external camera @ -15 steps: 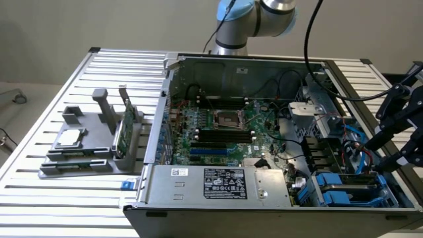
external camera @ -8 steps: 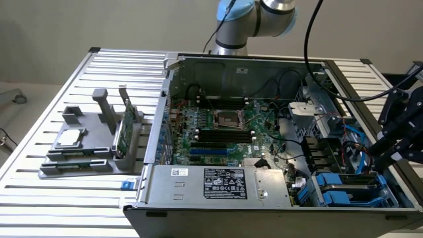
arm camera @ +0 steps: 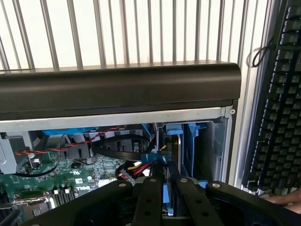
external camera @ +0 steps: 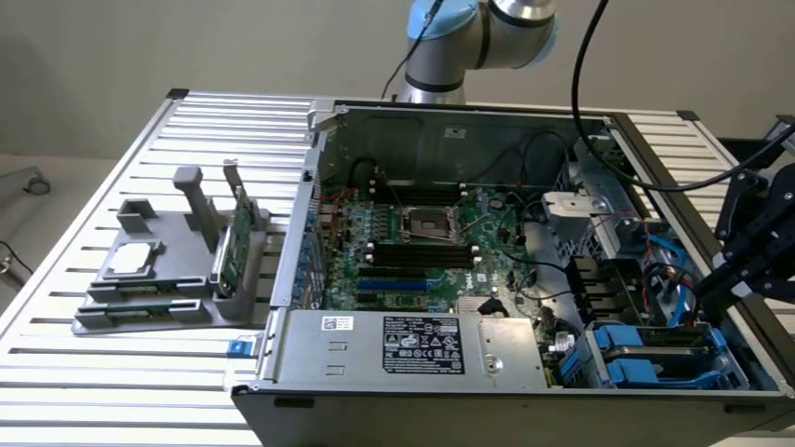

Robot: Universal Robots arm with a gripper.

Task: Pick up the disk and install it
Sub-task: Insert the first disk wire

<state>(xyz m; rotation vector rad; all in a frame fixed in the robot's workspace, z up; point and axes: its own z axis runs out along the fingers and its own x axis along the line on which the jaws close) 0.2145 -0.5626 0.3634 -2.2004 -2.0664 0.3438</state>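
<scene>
The disk (external camera: 654, 350), a grey drive framed by blue plastic rails, sits in the drive bay at the front corner of the open computer case (external camera: 311, 214), on the exterior view's right. My gripper (external camera: 712, 303) reaches down onto it from the right side. In the wrist view the two black fingers (arm camera: 149, 197) stand close together with a blue edge of the disk (arm camera: 165, 192) pinched between them, so my gripper (arm camera: 165, 176) is shut on it. Most of the disk's body is hidden by the bay and the fingers.
A grey stand (external camera: 162, 307) on the slatted table holds a small flat silver processor (external camera: 132, 261) and an upright green card (external camera: 231, 244). Inside the case lie the motherboard (external camera: 410, 244), the power supply (external camera: 397, 345) and loose cables (external camera: 658, 251). A black keyboard (arm camera: 278, 103) lies beside the case.
</scene>
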